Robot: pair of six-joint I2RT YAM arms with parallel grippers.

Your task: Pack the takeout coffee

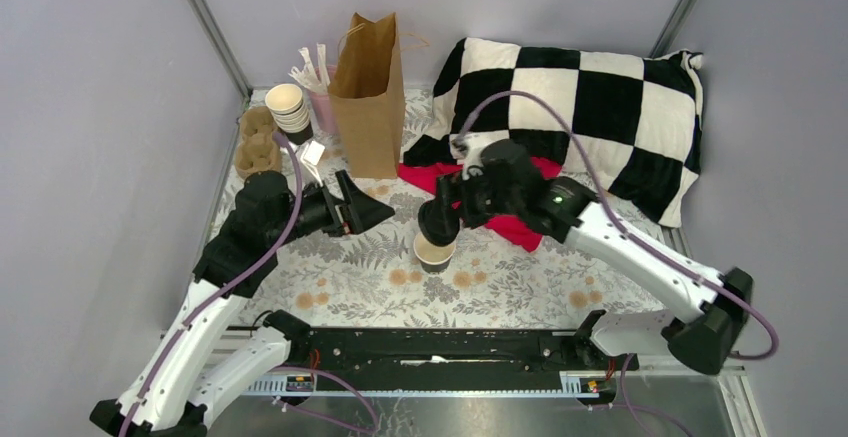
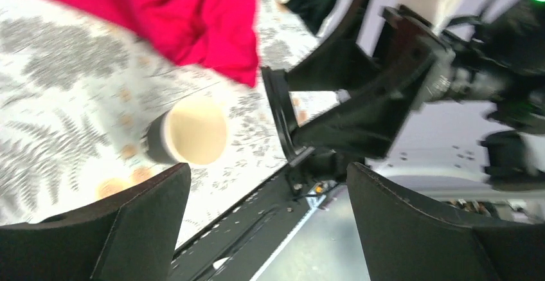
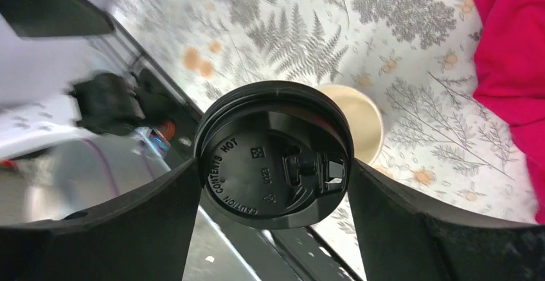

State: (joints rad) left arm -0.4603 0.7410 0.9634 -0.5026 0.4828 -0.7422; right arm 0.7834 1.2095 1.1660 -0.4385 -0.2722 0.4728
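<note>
The coffee cup (image 1: pixel 434 253), dark outside and cream inside, stands open on the fern-print table; it also shows in the left wrist view (image 2: pixel 193 131) and the right wrist view (image 3: pixel 363 121). My right gripper (image 1: pixel 441 219) is shut on the round black plastic lid (image 1: pixel 438 223), holding it by its rim just above the cup and slightly off to one side (image 3: pixel 275 155). The lid shows edge-on in the left wrist view (image 2: pixel 279 110). My left gripper (image 1: pixel 368 208) is open and empty, left of the cup and pointing toward it (image 2: pixel 270 223).
A brown paper bag (image 1: pixel 368 97) stands upright at the back. A stack of lidless cups (image 1: pixel 290 112), a pulp cup carrier (image 1: pixel 257 142) and a pink holder (image 1: pixel 322 109) sit at the back left. A red cloth (image 1: pixel 520 229) and a checkered pillow (image 1: pixel 590 107) lie to the right.
</note>
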